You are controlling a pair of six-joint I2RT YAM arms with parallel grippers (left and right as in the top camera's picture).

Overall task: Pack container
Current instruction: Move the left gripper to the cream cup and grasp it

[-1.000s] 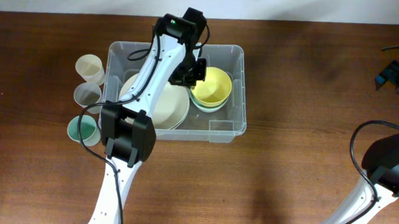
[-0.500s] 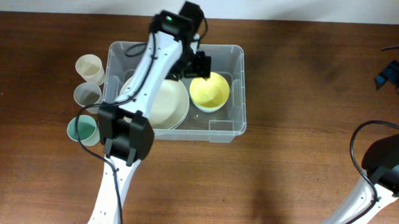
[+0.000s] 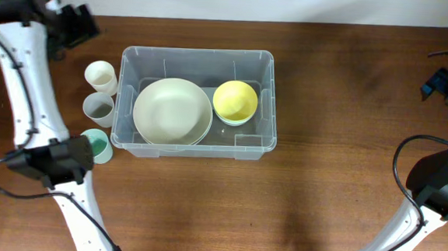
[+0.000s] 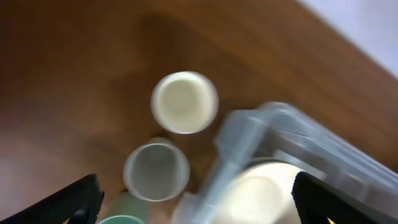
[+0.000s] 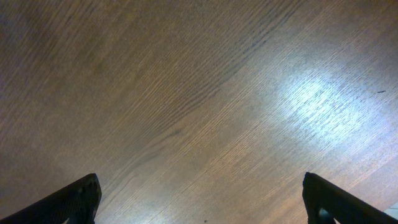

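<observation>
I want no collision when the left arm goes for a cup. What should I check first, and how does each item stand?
1. Left gripper open and empty: ok.
2. Cream cup, grey cup and green cup upright beside the container: ok.
3. Room in the container for cups: cannot tell; the plate and yellow bowl cover most of its floor.
4. Left arm's elbow clear of the green cup: cannot tell; they look close from overhead.
5. Right gripper open over bare table: ok.
</observation>
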